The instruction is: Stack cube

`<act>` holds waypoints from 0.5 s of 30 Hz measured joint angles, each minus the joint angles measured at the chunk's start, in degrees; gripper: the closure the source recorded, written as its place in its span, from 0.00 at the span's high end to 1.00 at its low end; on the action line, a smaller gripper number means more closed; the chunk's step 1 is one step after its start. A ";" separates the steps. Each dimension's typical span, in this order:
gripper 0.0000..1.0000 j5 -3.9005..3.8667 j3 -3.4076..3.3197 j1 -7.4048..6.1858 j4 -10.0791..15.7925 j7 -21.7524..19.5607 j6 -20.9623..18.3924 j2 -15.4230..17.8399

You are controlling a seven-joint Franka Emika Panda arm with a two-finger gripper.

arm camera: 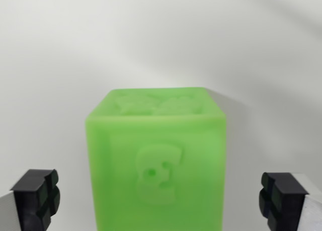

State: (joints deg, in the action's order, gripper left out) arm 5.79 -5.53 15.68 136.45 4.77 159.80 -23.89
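A translucent green cube (156, 160) fills the lower middle of the wrist view, with raised relief shapes on its top and front faces. It stands on a white surface (161, 45). My gripper (158, 201) is open: one black fingertip (36, 197) shows at the wrist view's left and the other fingertip (280, 197) at the wrist view's right. The cube sits between them with a clear gap on each side, touching neither pad. The cube's bottom edge is cut off by the frame. No second cube is visible.
Plain white surface surrounds the cube on all visible sides, with soft shadows falling toward the upper right.
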 joint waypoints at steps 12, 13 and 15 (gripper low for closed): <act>1.00 0.32 1.38 1.24 -1.28 0.26 3.38 -4.66; 1.00 0.32 1.46 1.32 -1.35 0.26 3.51 -4.87; 1.00 0.32 1.57 1.44 -1.41 0.26 3.73 -5.14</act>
State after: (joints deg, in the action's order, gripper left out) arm 6.11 -3.96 17.12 135.04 5.03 163.53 -29.03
